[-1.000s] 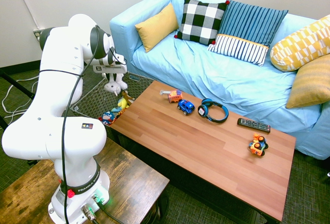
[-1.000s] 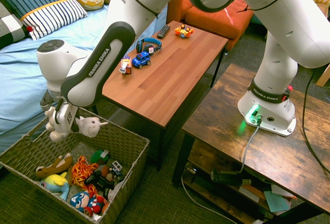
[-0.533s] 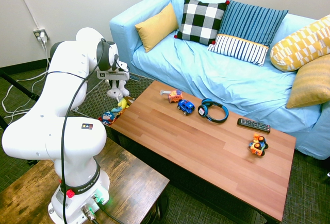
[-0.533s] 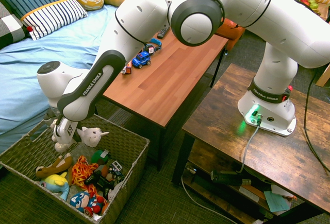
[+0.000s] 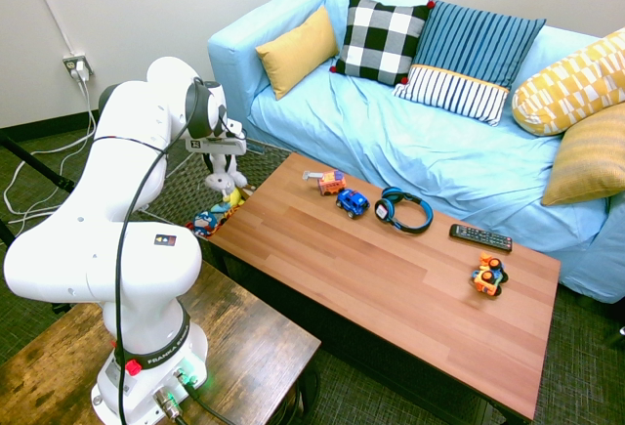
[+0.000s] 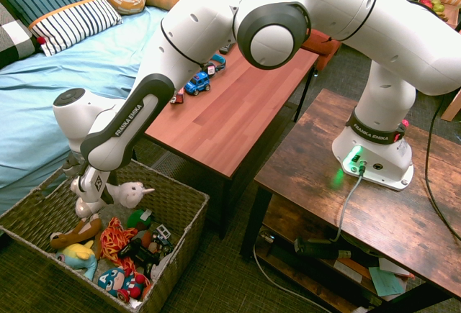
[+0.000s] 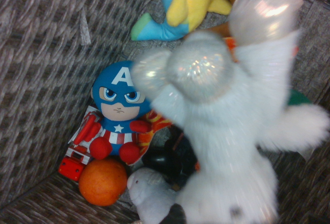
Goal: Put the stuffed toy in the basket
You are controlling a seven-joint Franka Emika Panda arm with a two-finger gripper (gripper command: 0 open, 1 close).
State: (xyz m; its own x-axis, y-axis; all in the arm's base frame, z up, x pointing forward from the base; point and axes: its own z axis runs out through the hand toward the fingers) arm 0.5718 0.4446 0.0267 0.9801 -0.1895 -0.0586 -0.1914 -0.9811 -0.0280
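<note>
The stuffed toy (image 6: 128,195), white and fluffy, hangs directly under my gripper (image 6: 99,188) just inside the rim of the basket (image 6: 176,245), above the toys lying in it. From the other side the stuffed toy (image 5: 228,183) dangles below the gripper (image 5: 222,157), beside the coffee table's corner. In the wrist view the stuffed toy (image 7: 232,131) fills the right half, its limbs spread over the basket floor. The gripper is opening to let it go.
In the basket lie a Captain America plush (image 7: 116,116), an orange ball (image 7: 102,183), a yellow-and-blue plush (image 6: 75,253) and other toys. The wooden coffee table (image 6: 238,104) with toy cars and headphones stands right beside the basket, with the blue sofa (image 5: 391,142) behind.
The arm has come down and carried the stuffed toy from above the basket's rim to just inside it, closer to the toys at the bottom.
</note>
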